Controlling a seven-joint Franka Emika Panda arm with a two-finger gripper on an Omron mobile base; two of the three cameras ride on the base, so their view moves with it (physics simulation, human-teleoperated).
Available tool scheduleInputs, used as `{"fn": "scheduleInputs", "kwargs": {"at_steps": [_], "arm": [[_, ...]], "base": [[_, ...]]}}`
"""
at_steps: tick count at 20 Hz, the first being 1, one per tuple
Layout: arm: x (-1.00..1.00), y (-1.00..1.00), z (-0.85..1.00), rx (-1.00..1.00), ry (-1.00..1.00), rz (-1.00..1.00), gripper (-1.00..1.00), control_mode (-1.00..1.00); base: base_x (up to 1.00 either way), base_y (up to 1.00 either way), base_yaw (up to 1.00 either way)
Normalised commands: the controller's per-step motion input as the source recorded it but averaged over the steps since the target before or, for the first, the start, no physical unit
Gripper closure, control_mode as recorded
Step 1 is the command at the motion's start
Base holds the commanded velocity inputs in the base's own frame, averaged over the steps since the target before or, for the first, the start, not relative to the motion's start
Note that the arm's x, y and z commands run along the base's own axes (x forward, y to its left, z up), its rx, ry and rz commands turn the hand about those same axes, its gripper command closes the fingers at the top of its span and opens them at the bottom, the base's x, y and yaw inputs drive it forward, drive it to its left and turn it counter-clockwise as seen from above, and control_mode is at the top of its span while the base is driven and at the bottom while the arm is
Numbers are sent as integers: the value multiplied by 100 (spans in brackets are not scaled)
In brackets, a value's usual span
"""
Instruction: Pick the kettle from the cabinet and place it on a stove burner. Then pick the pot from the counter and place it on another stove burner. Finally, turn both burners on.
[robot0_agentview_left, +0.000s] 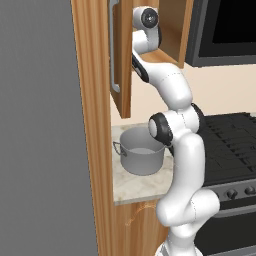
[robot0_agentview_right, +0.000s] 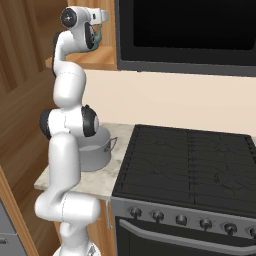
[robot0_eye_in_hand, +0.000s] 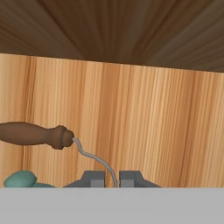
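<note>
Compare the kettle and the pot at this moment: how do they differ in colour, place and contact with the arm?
The kettle is teal, the pot grey metal. The kettle is up at the open cabinet, while the pot stands on the counter beside the stove. The end effector is closed on the kettle's thin wire handle; the pot is untouched. Neither is on a burner yet.
</note>
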Motion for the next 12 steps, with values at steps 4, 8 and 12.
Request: {"fn": "scheduleInputs", "kwargs": {"at_steps": [4, 8, 12], "arm": [[0, 0, 0, 0, 0, 0, 100, -100], [0, 0, 0, 0, 0, 0, 100, -100], [0, 0, 0, 0, 0, 0, 100, -100]], "base": [[0, 0, 0], [0, 0, 0], [0, 0, 0]]}}
